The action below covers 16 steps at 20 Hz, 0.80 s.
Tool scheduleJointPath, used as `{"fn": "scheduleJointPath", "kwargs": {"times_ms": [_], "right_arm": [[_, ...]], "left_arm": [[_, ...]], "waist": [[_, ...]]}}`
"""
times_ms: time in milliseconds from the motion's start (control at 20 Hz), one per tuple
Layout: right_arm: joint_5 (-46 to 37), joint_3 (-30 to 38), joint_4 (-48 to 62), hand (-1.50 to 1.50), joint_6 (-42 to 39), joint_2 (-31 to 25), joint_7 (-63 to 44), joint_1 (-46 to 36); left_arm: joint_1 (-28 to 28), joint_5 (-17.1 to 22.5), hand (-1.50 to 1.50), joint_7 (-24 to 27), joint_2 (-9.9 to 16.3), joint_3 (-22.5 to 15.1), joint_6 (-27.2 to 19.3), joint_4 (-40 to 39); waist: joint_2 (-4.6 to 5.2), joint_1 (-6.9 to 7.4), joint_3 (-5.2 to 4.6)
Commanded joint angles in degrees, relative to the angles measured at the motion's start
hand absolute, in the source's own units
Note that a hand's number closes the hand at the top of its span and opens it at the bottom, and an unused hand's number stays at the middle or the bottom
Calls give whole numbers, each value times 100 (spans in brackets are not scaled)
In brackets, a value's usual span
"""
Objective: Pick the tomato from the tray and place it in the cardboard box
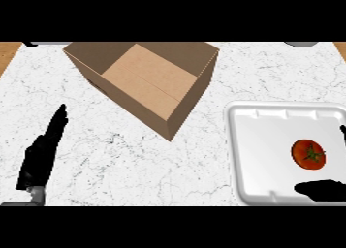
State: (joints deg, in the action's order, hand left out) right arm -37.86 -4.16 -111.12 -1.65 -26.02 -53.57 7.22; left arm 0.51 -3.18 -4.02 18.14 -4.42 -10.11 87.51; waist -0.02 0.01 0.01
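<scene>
The tomato (pixel 309 154) lay inside the white tray (pixel 265 126), near its right side. The right hand (pixel 325 188) was at the tray's lower right corner, thumb and fingers spread around the tomato without touching it. The left hand (pixel 41 152) was held with straight fingers above the marble counter (pixel 133 155), well apart from the open cardboard box (pixel 150 80).

Bright, even light; shadows faint, perhaps none.
</scene>
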Motion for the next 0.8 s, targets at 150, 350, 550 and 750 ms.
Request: {"fn": "scheduleJointPath", "kwargs": {"times_ms": [150,350,550,750], "right_arm": [[-417,178,496,-150,-27,491,503,-48],[-632,270,586,-150,-1,692,608,-102],[-663,288,145,-150,-182,827,572,216],[-748,517,512,-150,-257,971,832,11]], "left_arm": [[-47,-43,0,-135,-45,374,443,14],[69,-444,0,-568,-322,162,207,626],[243,-636,0,11,-523,185,201,126],[294,-605,0,-284,-527,389,414,512]], "waist": [[0,-4,0],[-2,1,0],[-3,-14,-1],[-3,-3,0]]}}
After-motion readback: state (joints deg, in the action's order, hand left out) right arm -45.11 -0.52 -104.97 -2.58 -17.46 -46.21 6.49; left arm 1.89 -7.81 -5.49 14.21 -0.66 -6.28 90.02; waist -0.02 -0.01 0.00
